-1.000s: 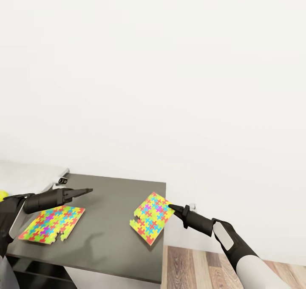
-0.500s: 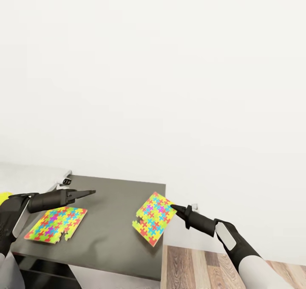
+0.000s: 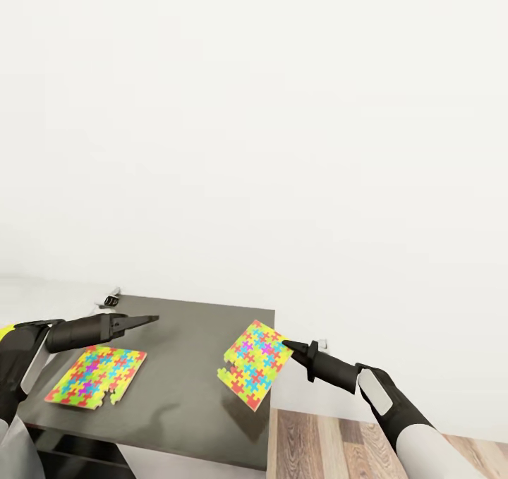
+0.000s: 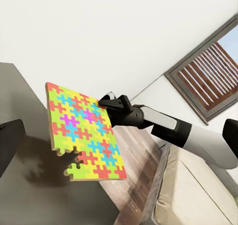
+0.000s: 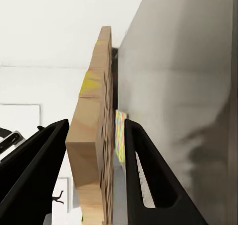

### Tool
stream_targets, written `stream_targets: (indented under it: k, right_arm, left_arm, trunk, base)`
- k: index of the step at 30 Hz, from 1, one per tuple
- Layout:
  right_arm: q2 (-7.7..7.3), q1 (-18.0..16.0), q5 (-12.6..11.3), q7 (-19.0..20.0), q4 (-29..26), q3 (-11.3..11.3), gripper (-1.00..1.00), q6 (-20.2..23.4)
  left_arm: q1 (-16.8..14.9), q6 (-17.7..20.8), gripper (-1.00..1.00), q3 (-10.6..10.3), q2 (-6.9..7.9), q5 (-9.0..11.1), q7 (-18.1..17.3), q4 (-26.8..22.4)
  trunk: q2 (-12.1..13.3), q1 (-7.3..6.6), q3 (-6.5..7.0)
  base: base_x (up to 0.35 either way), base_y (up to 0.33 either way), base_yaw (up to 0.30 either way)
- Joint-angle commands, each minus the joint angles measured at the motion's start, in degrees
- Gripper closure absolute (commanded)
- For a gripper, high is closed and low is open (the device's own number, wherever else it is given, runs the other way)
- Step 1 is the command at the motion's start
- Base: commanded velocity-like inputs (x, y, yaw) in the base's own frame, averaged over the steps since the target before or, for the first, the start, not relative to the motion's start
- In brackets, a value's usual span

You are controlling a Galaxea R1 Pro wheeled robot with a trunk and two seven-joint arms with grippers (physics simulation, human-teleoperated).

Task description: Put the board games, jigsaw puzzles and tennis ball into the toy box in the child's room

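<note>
Clearly, one jigsaw puzzle [image 3: 255, 364] was clamped by the right gripper [image 3: 287, 345] and held off the dark grey table [image 3: 185, 394], above its right edge. In the right wrist view the sheet [image 5: 94, 150] was seen edge-on as a thick slab with a pale wood-coloured rim, pinched between two smooth black fingers [image 5: 144, 180]. From the head view it was a thin, roughly square board of interlocked pieces in yellow, green, red, blue and pink, tilted steeply. The gripped corner was raised towards the white wall [image 3: 282, 147] and the opposite, ragged corner hung down towards the tabletop. The left wrist view showed the same sheet [image 4: 84, 135] with a notched lower edge where pieces jutted out, and the right gripper [image 4: 105, 102] closed on its upper corner.

A second jigsaw sheet [image 3: 95, 375] was seen lying flat on the matte table, near the left edge, with its long axis running from the front-left towards the back-right. It too had a stepped corner on the front side. The left gripper [image 3: 149, 319] was held above the table, just beyond the far edge of that flat sheet, its tapered black fingers pointing right towards the held sheet. Its jaws were open. Wood-plank floor [image 3: 339, 444] was visible past the table's right edge.
</note>
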Motion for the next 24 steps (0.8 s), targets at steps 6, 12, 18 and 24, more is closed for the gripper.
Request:
stream_targets:
  k: [6, 12, 18, 24]
  right_arm:
    - [0.1, -0.1, -0.15, -0.13, -0.22, -0.29, 1.0, 0.37]
    - [0.16, -0.04, -2.09, -0.23, -0.12, -1.81, 1.0, 1.02]
    - [-0.09, -0.08, -2.52, -0.45, -0.08, -1.81, 1.0, 3.45]
    - [-1.08, -0.07, -2.31, -0.38, -0.28, -1.74, 1.0, 6.23]
  left_arm:
    - [-0.03, 0.61, -1.0, -0.09, 0.02, 0.0, -0.21, -0.01]
    - [-0.03, 0.61, -1.0, -0.1, 0.02, -0.01, -0.21, -0.01]
    - [-0.03, 0.56, -1.0, -0.1, 0.02, -0.05, -0.21, -0.01]
    - [-0.03, 0.6, -1.0, -0.1, -0.07, -0.05, -0.21, -0.01]
  trunk:
    - [2.39, -1.33, 1.02]
    - [4.8, -2.64, 2.1]
    - [7.2, -3.96, 3.18]
    - [9.61, -5.28, 4.25]
  base:
    - [0.0, 0.0, 0.0]
    - [0.0, 0.0, 0.0]
    - [-0.046, 0.0, 0.0]
    - [-0.144, 0.0, 0.0]
